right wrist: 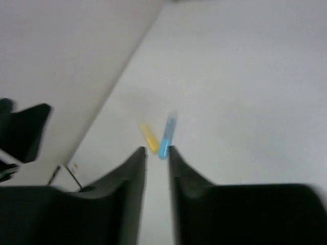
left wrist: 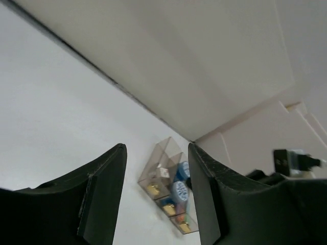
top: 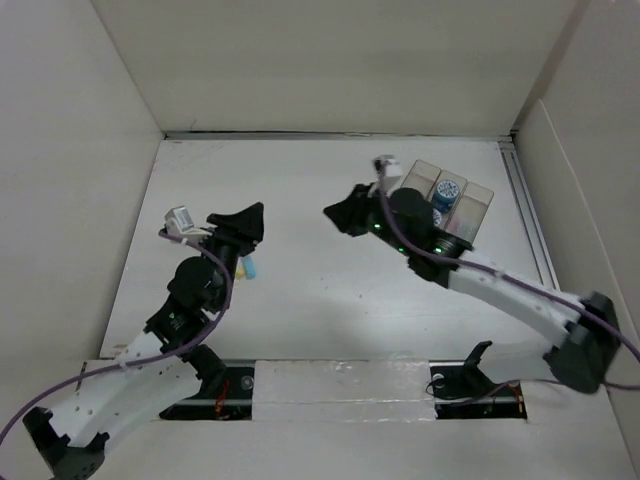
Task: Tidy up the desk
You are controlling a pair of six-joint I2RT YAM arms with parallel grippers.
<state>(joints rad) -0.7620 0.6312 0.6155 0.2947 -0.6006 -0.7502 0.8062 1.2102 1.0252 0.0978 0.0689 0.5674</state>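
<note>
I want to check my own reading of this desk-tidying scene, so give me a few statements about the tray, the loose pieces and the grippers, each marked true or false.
1. The clear tray sits toward the far right of the desk. True.
2. The left gripper is clamped on something. False: its jaws stand open with nothing between them.
3. The yellow piece and the blue piece lie inside the tray. False: they lie side by side on the bare desk, near the left arm.
4. The tray holds a blue round item. True.
5. The right gripper holds nothing. True.
</note>
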